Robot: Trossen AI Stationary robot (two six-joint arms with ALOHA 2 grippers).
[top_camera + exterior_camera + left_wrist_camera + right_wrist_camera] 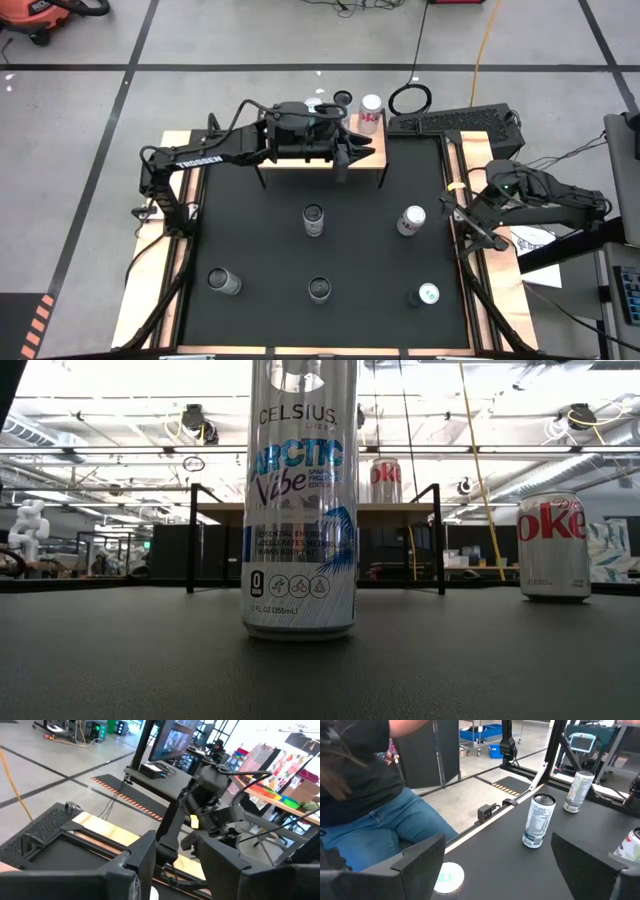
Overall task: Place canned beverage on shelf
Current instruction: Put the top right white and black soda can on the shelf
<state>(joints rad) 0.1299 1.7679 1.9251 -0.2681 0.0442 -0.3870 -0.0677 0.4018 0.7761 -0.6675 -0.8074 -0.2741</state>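
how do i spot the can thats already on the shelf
Find the small light-wood shelf on thin black legs at the far edge of the black mat. At its right end, beside the left gripper, stands a silver can with red lettering. Every other can stands down on the mat.

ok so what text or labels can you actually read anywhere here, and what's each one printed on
"CELSIUS" and "ARCTIC Vibe": on the tall Celsius can nearest the low camera.
"oke", red letters of a Coke logo: on the Diet Coke can on the table.
"oke" also: on the Coke can standing on the shelf.
"TROSSEN": on the left arm.
Small print low on the Celsius can, and the label of the can in the right wrist view: too small to read.
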